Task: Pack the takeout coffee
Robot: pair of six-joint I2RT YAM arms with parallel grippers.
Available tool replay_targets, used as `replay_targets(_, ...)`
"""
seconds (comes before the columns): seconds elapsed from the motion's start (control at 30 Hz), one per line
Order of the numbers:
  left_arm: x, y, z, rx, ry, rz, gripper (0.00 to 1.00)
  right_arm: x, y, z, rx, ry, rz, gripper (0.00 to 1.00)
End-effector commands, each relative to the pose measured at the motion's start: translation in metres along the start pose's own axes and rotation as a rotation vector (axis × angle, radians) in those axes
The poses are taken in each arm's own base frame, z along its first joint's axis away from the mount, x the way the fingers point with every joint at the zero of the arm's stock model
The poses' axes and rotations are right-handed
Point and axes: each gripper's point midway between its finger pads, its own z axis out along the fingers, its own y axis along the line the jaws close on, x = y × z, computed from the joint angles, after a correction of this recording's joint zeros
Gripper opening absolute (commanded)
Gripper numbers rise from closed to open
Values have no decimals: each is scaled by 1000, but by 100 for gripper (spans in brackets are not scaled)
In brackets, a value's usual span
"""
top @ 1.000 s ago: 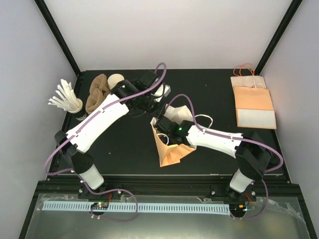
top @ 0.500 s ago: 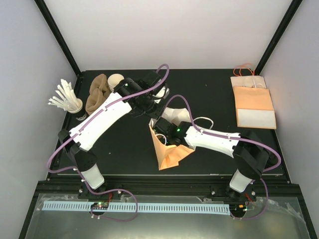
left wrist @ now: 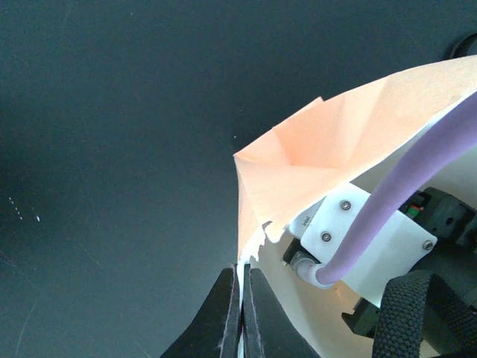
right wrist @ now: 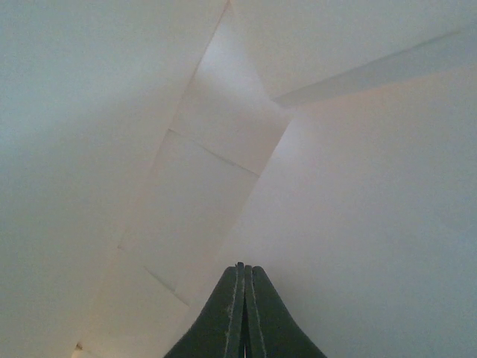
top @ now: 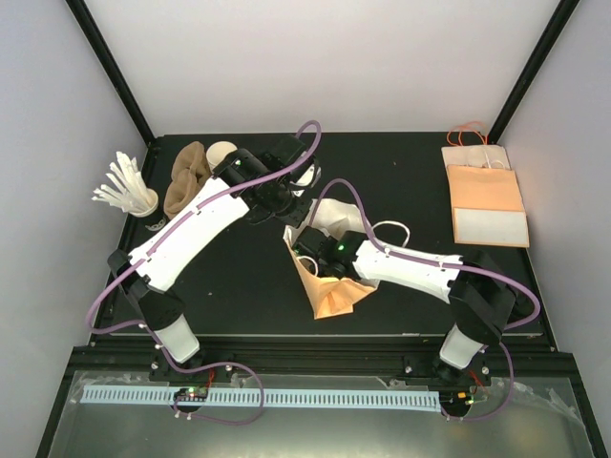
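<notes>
Black table [top: 239, 277] holds an orange paper bag [top: 334, 296] in its middle. The left gripper [left wrist: 240, 272] is clenched on the bag's jagged rim, while the right gripper [right wrist: 241, 268] is pressed shut on nothing, deep inside the bag. A white part of the left gripper peeks out behind the left wrist, just far of the bag.
</notes>
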Motion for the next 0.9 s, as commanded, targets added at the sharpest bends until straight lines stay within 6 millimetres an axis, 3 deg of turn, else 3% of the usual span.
replay_targets(0.0, 9, 17, -26, -64, -11, 10, 2, 10, -37, -16, 171, 39, 19, 2)
replay_targets(0.47, 12, 26, -19, -121, 11, 25, 2, 7, -78, -33, 421, 41, 1, 7)
replay_targets(0.7, 12, 25, -17, -119, 11, 28, 2, 0, -78, -39, 405, 4, 18, 10)
replay_targets(0.87, 12, 25, -16, -119, 16, 29, 1, -1, -91, -45, 483, 3, 6, 12)
